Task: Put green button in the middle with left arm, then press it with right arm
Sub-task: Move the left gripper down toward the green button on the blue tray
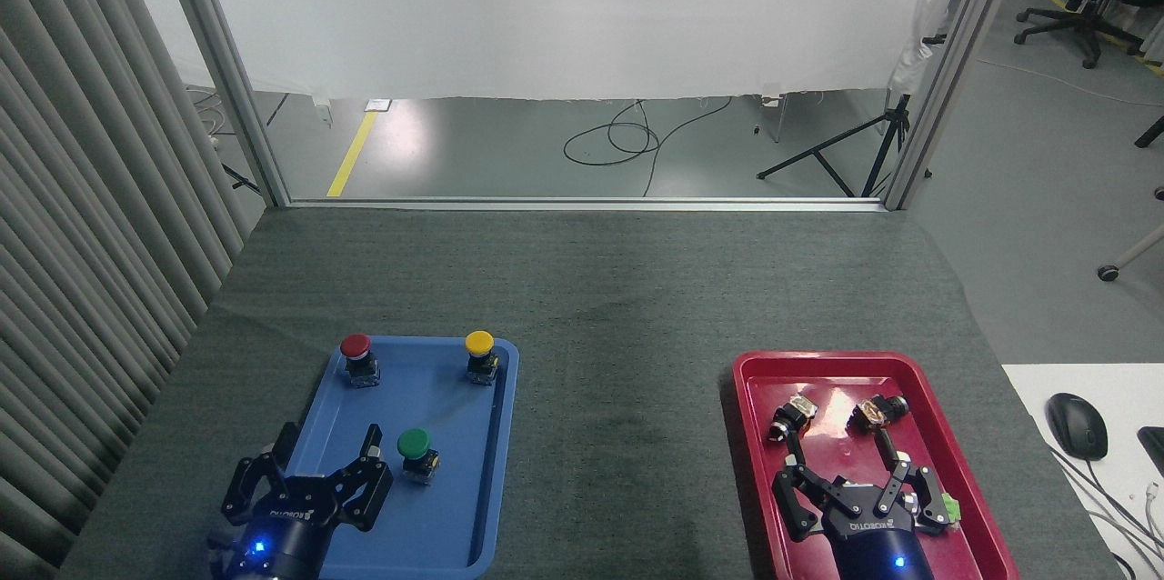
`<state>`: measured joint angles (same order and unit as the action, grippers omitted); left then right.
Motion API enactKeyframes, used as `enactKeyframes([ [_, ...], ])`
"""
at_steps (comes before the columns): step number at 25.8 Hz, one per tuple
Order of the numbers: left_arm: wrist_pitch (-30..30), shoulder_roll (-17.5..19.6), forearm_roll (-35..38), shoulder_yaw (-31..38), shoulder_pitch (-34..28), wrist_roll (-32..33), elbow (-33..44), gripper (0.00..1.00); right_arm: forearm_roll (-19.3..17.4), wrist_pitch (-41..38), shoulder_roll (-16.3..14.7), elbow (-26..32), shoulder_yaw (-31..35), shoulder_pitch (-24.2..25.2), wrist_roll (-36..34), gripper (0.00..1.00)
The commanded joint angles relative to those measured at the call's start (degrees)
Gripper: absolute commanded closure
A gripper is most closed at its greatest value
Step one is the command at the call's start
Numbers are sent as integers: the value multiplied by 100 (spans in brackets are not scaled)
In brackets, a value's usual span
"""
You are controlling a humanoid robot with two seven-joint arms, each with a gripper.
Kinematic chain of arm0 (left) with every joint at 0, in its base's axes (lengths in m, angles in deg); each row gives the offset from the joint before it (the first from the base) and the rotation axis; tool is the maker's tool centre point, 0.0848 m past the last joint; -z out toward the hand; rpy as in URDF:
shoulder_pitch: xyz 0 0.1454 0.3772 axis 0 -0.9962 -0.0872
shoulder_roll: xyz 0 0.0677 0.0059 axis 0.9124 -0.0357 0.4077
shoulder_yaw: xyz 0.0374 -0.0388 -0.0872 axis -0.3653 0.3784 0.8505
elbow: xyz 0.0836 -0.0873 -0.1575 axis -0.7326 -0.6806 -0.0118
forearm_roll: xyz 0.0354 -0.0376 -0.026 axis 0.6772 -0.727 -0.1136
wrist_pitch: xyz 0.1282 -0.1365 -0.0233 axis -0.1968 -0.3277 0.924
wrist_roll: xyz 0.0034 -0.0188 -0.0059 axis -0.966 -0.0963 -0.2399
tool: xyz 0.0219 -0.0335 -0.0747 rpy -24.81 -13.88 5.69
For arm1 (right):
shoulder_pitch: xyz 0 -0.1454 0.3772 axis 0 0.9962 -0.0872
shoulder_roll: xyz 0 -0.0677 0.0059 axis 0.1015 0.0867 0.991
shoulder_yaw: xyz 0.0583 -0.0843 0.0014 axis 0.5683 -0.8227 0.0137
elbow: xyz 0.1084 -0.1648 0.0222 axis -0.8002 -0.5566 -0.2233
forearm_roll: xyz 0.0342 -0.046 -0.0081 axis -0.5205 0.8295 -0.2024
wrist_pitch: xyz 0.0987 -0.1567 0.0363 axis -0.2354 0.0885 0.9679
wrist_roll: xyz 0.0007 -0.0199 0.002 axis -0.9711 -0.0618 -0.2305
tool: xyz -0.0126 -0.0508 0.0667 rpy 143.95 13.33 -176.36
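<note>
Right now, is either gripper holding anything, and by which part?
Nothing is held. Both the left gripper and right gripper have open, empty jaws; the green button sits untouched in the blue tray.

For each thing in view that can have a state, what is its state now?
green button: upright in the blue tray, not held.
red button: upright, tray's far left.
yellow button: upright, tray's far right.
left pincer: open, empty, beside the green button.
right pincer: open, empty, over the red tray.
two small parts: lying on their sides in the red tray.
</note>
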<state>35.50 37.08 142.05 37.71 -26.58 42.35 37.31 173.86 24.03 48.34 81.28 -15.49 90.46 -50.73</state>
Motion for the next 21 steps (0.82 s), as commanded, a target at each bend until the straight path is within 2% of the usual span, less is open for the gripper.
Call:
enactKeyframes([
  [1, 63, 2, -67, 12, 22, 14, -29, 1, -3, 4, -12, 0, -12, -5, -2, 1],
  [7, -200, -25, -67, 3, 22, -82, 24, 1, -3, 4, -4, 0, -3, -5, -2, 1],
  [21, -323, -34, 3, 3, 13, -162, 130, 1, -21, -40, 40, -52, 49, -5, -11, 1],
])
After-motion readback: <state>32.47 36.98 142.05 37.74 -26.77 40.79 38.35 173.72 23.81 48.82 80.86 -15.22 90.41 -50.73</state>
